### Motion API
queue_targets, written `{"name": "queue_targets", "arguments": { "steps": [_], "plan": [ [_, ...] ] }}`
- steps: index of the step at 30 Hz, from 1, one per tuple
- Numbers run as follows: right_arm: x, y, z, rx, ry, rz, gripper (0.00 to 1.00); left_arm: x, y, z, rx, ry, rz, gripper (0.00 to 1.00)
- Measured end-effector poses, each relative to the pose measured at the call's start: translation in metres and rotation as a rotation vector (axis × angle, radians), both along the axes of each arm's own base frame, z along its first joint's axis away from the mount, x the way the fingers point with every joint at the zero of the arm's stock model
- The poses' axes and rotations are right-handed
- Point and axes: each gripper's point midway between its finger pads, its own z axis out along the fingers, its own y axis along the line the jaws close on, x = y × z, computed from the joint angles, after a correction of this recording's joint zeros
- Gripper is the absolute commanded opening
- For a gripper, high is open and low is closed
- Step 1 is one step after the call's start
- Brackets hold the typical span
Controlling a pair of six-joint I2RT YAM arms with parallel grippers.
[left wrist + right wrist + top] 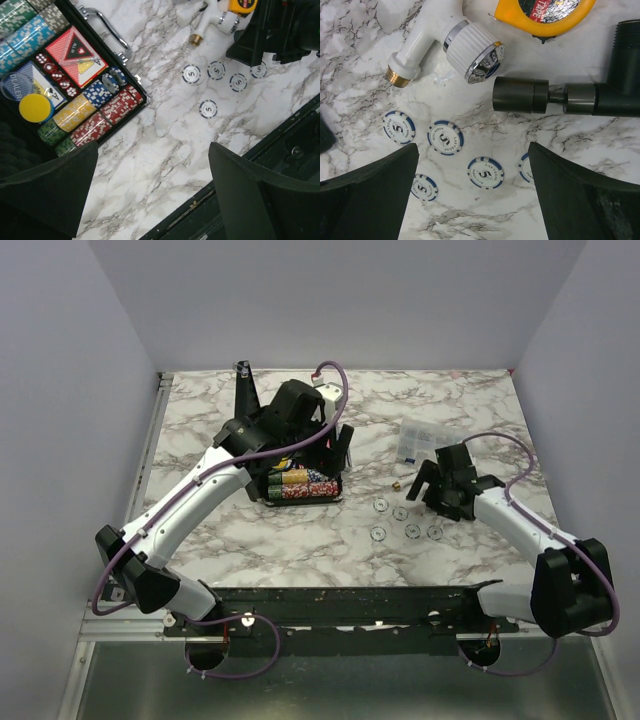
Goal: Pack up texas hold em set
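Left gripper [154, 167] and right gripper [472, 170] are seen spread wide, with nothing held by either.

The open black case [120, 62] is set on the marble table [165, 145] left of centre, under the left arm, its metal handle [107, 30] turned towards the loose chips. Inside it, chip rows [95, 117] are packed along two opposite sides, with a yellow disc [36, 107], a blue dealer button [15, 87] and a red triangle [75, 50] beside them. Five loose chips [445, 137] are scattered flat on the marble, apart from the case and just below the right gripper. Beyond them a white tap [445, 45], a yellow tape measure [545, 15] and a black fitting [565, 95] are laid close together.
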Motion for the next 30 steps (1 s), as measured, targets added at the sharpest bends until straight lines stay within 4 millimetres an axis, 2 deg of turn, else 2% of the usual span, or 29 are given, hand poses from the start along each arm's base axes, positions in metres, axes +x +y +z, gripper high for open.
{"name": "queue_targets", "arguments": {
  "steps": [7,9,17,20,23,30],
  "plan": [
    [-0.003,-0.012,0.023,-0.068,0.083,-0.085,0.92,-0.016,-0.019,-0.002,-0.034,0.022,-0.067,0.91],
    [-0.007,-0.014,0.023,-0.077,0.11,-0.103,0.92,-0.02,-0.023,-0.002,-0.043,0.028,-0.082,0.91],
    [-0.045,-0.027,-0.011,-0.102,0.314,-0.163,0.91,-0.036,-0.037,-0.001,-0.076,0.061,-0.137,0.91],
    [-0.059,-0.031,-0.021,-0.095,0.367,-0.179,0.87,-0.038,-0.039,-0.001,-0.082,0.065,-0.147,0.91],
    [-0.061,-0.032,-0.023,-0.089,0.38,-0.191,0.75,-0.038,-0.039,-0.001,-0.082,0.066,-0.148,0.91],
    [-0.063,-0.031,-0.033,-0.085,0.423,-0.189,0.67,-0.038,-0.04,-0.001,-0.081,0.066,-0.148,0.91]
  ]
}}
